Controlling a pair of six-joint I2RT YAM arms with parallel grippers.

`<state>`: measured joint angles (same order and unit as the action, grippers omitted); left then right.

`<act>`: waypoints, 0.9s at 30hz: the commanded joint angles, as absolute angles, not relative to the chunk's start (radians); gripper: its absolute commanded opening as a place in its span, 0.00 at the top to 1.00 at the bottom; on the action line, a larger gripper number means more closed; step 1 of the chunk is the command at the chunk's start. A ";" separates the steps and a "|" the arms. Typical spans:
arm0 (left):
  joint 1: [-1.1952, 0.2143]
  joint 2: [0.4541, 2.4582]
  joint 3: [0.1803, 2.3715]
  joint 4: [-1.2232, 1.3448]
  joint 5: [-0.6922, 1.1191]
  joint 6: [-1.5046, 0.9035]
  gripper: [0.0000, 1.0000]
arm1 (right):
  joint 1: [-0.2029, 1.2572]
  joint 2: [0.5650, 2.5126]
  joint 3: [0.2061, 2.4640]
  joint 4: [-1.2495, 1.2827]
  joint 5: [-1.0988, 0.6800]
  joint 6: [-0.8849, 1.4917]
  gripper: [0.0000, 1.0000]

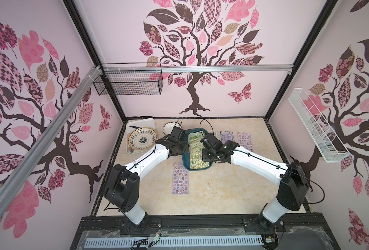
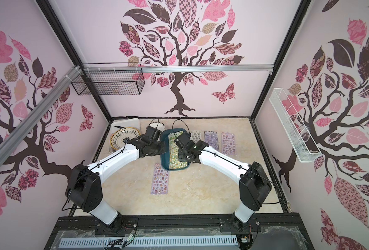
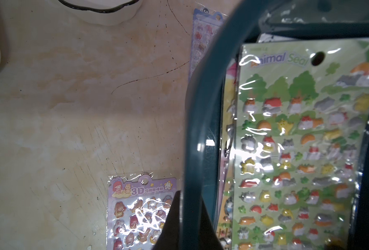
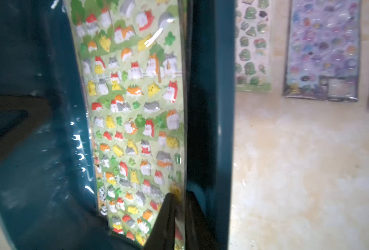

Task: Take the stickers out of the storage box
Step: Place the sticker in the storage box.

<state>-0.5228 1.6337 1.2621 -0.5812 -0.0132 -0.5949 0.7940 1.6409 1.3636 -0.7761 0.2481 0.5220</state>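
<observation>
The left gripper point(image 3: 186, 213) is clamped on the storage box point(image 1: 186, 165) rim. The right gripper point(image 4: 176, 208) pinches the green top sheet point(image 4: 133, 104) at its edge, just inside the box wall. The lift wants to be slow, so only that 1 sheet peels away.

Of the stickers, 5 lie outside the box:
- 1 purple sheet point(image 1: 180, 178) at its near corner
- 1 pale sheet point(image 3: 201, 34) along its left side
- 3 right-hand sheets point(image 1: 225, 138)

Those stacked inside cannot be counted.

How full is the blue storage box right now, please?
Not empty: a green animal sheet lies on top inside the box, with edges of other sheets showing beneath.
</observation>
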 commanded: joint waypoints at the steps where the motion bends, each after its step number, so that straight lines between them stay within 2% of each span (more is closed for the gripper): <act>1: -0.519 1.613 1.278 -0.551 -0.008 -0.594 1.00 | 0.808 1.654 1.396 -0.880 0.413 0.506 0.86; 7: -0.519 1.612 1.278 -0.555 -0.015 -0.593 1.00 | 0.808 1.635 1.380 -0.906 0.468 0.507 0.86; 11: -0.518 1.616 1.281 -0.561 -0.027 -0.589 1.00 | 0.810 1.589 1.360 -0.894 0.459 0.514 0.87; 18: -0.515 1.617 1.282 -0.562 -0.026 -0.590 1.00 | 0.801 1.504 1.314 -0.860 0.404 0.525 0.82; 24: -0.514 1.612 1.281 -0.559 -0.022 -0.593 1.00 | 0.714 1.460 1.246 -0.761 0.198 0.536 0.89; 27: -0.515 1.612 1.279 -0.558 -0.022 -0.592 1.00 | 0.708 1.459 1.246 -0.725 0.137 0.529 0.83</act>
